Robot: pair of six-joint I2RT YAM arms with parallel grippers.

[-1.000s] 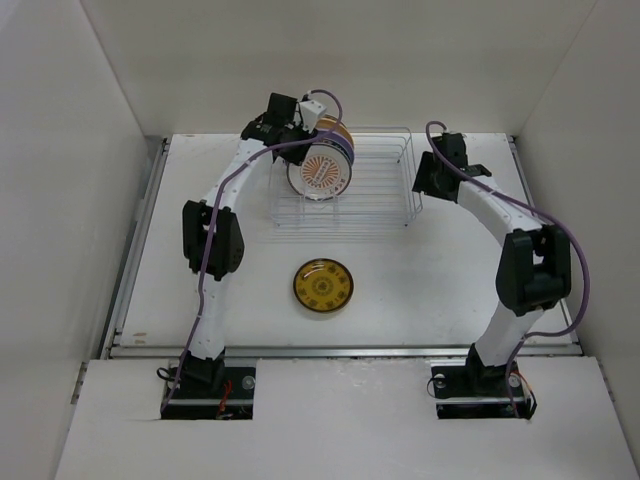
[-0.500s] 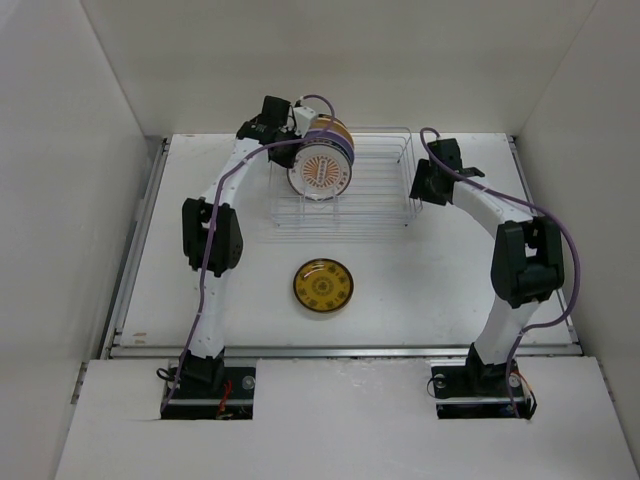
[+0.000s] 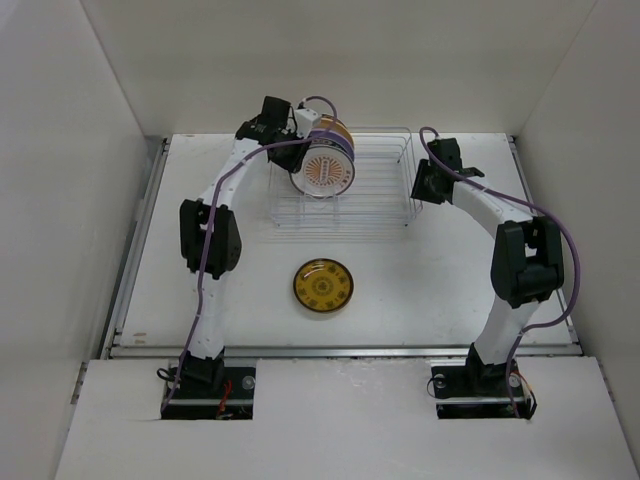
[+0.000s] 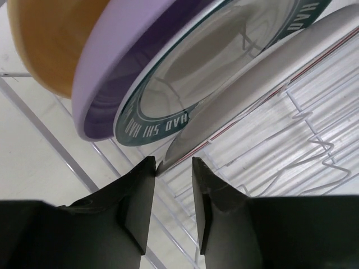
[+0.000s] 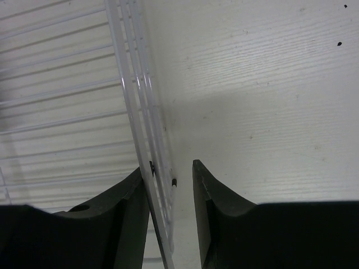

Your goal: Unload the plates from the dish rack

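Left jaws, slightly parted, straddle the sunburst plate at its rim.

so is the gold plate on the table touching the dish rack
Apart. The top view shows a wide strip of bare table between the dark-gold plate and the dish rack's near side.

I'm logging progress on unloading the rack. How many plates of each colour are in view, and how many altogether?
Dark-gold patterned plate: 1
White plate with orange sunburst: 1
Teal-rimmed plate: 1
Lavender plate: 1
Golden-yellow plate: 1
Total: 5 plates
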